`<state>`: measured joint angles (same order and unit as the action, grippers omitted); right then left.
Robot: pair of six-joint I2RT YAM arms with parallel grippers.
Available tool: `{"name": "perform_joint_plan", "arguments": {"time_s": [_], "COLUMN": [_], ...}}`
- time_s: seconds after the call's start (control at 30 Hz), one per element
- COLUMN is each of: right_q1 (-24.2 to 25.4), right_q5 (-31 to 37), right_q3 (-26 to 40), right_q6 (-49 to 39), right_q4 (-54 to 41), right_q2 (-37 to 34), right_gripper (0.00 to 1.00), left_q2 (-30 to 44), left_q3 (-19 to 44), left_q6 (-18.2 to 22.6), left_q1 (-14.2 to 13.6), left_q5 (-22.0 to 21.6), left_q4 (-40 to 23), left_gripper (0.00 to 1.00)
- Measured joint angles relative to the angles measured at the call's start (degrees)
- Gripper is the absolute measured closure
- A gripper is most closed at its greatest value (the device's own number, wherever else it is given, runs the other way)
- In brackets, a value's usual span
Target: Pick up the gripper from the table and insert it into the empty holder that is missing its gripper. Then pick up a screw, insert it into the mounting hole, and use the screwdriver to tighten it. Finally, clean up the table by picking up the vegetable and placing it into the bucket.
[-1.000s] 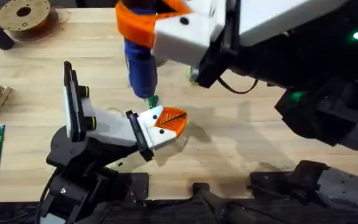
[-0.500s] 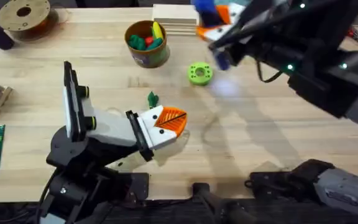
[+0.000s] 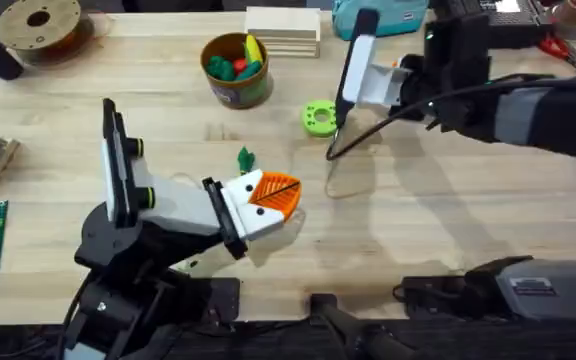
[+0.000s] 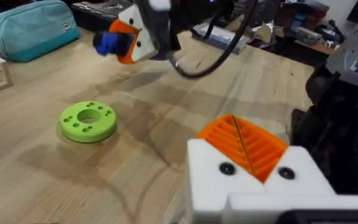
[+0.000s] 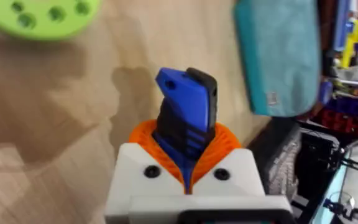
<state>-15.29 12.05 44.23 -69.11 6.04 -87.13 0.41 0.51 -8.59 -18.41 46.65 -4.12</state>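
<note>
my right gripper (image 5: 185, 168) clamped on screwdriver (image 5: 185, 121), hanging near lime-green ring (image 3: 319, 118). left gripper (image 3: 268, 205) down on table, can't tell finger gap. i judge screw step finished, cleanup next: vegetable (image 3: 245, 158) beside left fingertips needs lifting into bucket (image 3: 236, 72).

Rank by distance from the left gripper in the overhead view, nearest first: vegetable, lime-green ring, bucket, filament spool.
From the left gripper:
1. vegetable, just beside its fingers, on their far side
2. lime-green ring, farther out, to the right
3. bucket, far side of the table, about straight ahead
4. filament spool, far left corner
</note>
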Motion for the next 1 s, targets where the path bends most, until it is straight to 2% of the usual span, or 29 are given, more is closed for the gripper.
{"name": "perform_joint_plan", "arguments": {"time_s": [0.17, 0.3, 0.33, 0.37, 0.53, 0.57, 0.67, 0.7, 0.87, 0.9, 1.0], "right_q1": [-0.02, -0.02, -0.02, -0.02, -0.02, -0.02, -0.02, -0.02, -0.29, -0.55, -1.64], "right_q5": [0.16, 0.25, 0.4, 0.39, 0.87, 1.02, 1.23, 1.23, 1.24, 1.23, 1.21], "right_q3": [0.0, 0.2, 0.5, 0.88, 2.75, 3.08, 3.17, 3.15, 2.82, 2.82, 2.82], "right_q6": [-2.39, -3.49, -3.4, -3.46, -4.13, -4.17, -2.17, -1.02, 7.68, 9.99, 17.07], "right_q4": [-0.48, -4.46, -5.22, -5.98, -8.31, -8.91, -10.45, -10.75, -15.24, -16.66, -20.59], "right_q2": [-4.03, -5.77, -5.76, -5.72, -5.22, -4.88, -4.16, -3.98, -0.5, 0.99, 5.44], "right_gripper": [0.971, 0.971, 0.93, 0.851, 0.173, 0.12, 0.101, 0.101, 0.1, 0.1, 0.1], "left_q2": [-0.01, 0.0, 0.0, 0.01, 0.01, 0.01, 0.01, 0.01, 0.01, 0.01, 0.01], "left_q3": [0.0, 0.0, 0.0, 0.0, 0.0, 0.0, 0.0, 0.0, 0.0, 0.0, 0.0], "left_q6": [0.01, 0.01, 0.01, 0.01, 0.01, 0.01, 0.06, 0.1, 0.23, 0.06, 0.06], "left_q1": [0.0, 0.0, 0.0, 0.0, 0.0, 0.0, 0.0, 0.0, 0.0, 0.0, 0.0], "left_q5": [0.0, 0.0, 0.0, 0.0, 0.0, 0.02, 0.02, 0.0, -0.02, -0.02, -0.02], "left_q4": [0.0, 0.0, 0.0, 0.0, 0.0, 0.0, 0.0, -0.02, 0.0, 0.0, 0.0], "left_gripper": [0.99, 0.99, 0.99, 0.99, 0.99, 0.99, 0.982, 0.925, 0.161, 0.051, 0.016]}}
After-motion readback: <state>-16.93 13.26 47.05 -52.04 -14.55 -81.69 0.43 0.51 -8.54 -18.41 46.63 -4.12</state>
